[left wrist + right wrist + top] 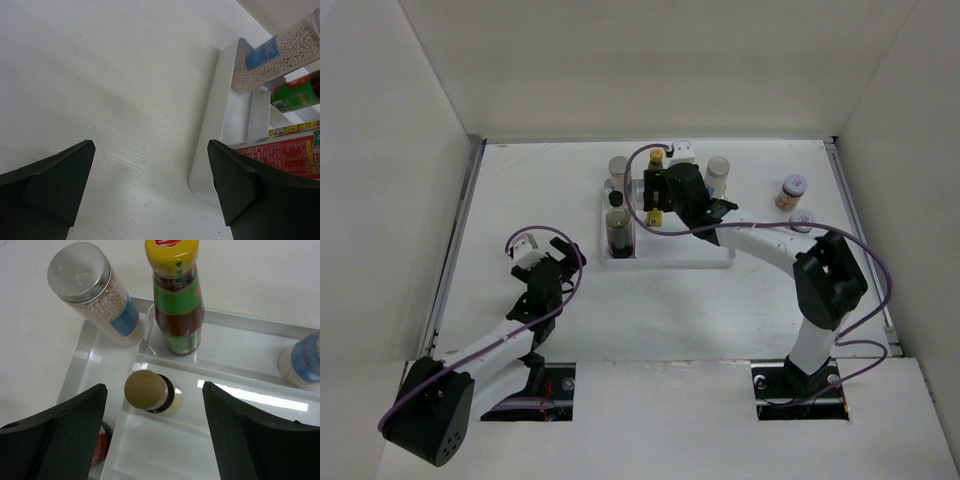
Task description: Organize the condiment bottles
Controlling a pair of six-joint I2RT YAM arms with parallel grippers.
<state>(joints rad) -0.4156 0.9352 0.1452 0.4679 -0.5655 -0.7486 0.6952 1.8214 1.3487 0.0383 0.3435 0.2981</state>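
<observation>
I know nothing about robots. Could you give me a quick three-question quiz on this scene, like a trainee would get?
1. True or false: the left gripper is holding a bottle.
2. What colour is the cap of the red sauce bottle? A yellow, B blue, C black.
3. How many pink-lidded jars stand outside the white tray?
Key: 1 false, it is open and empty. 2 A. 3 two, both to the right of the tray.
</observation>
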